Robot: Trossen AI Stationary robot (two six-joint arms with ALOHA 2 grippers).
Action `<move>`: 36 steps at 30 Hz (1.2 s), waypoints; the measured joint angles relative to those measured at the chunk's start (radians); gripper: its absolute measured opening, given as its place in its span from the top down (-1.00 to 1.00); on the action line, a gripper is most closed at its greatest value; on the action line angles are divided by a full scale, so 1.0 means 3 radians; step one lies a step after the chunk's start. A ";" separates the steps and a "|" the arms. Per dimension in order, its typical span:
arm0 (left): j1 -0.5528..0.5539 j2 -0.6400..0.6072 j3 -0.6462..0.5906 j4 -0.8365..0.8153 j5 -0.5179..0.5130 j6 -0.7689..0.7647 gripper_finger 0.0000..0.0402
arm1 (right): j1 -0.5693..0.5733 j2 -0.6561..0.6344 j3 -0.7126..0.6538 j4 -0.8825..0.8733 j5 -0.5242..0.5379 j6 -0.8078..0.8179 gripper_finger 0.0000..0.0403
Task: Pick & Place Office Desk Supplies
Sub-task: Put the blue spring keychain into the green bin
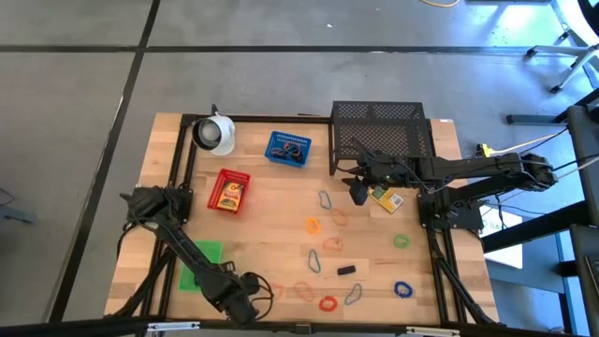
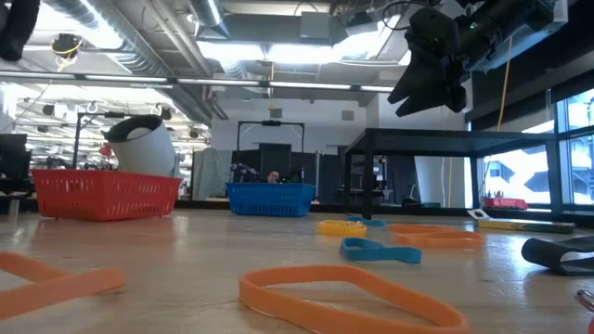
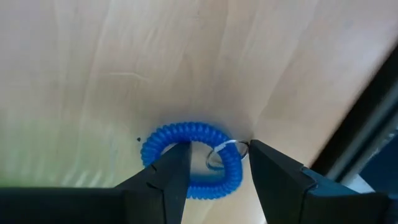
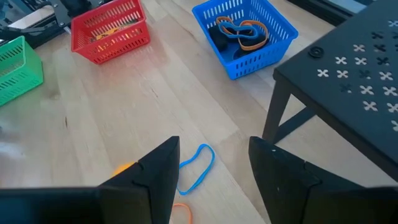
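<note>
Three trays sit on the bench's left half: the green tray (image 1: 201,265) near the front, the red tray (image 1: 229,190) behind it holding yellowish items, the blue tray (image 1: 287,148) at the back with an orange loop and dark pieces already inside. Likely sorting bins, placed clear of the scatter so drops land clean.

Left claw (image 1: 245,298) low at the front edge of the bench, just right of the green tray. Fingers spread; a blue coil band (image 3: 189,158) with a small metal ring lies flat on the wood, one finger reaching inside the loop, the other outside its ring side. Not gripped. Judged: poised to close on the coil's near arc.

Loose bands and clips lie across the bench middle and right, among them a blue band loop (image 4: 196,165).

Right claw (image 1: 358,194) hangs raised beside the black mesh rack (image 1: 379,131), fingers apart, empty. The blue loop lies on the bench below and ahead, between the fingers in the wrist view. The yellow box (image 1: 385,198) sits just to its right.
</note>
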 joint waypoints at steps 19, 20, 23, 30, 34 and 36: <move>0.0118 0.0090 0.0005 -0.0140 -0.0040 -0.0167 0.94 | -0.0001 0.0000 0.0000 -0.0002 0.0000 -0.0095 0.04; 0.0129 0.0089 0.0003 -0.0116 -0.0040 -0.0146 0.94 | -0.0001 0.0000 0.0000 -0.0001 0.0000 -0.0095 0.04; 0.0147 0.0083 0.0041 -0.0097 -0.0071 -0.0011 0.96 | -0.0001 0.0000 0.0000 -0.0002 0.0000 -0.0095 0.04; 0.0233 -0.0054 0.0204 0.0165 -0.1005 0.0408 0.97 | 0.0000 0.0000 0.0000 0.0006 -0.0001 -0.0081 0.04; 0.0309 -0.0227 0.0209 0.0472 -0.1582 0.0601 0.97 | 0.0000 0.0000 0.0000 0.0007 -0.0006 -0.0047 0.03; 0.0411 -0.0326 0.0213 0.0666 -0.1886 0.0769 0.98 | 0.0000 0.0000 0.0000 0.0008 -0.0010 -0.0057 0.03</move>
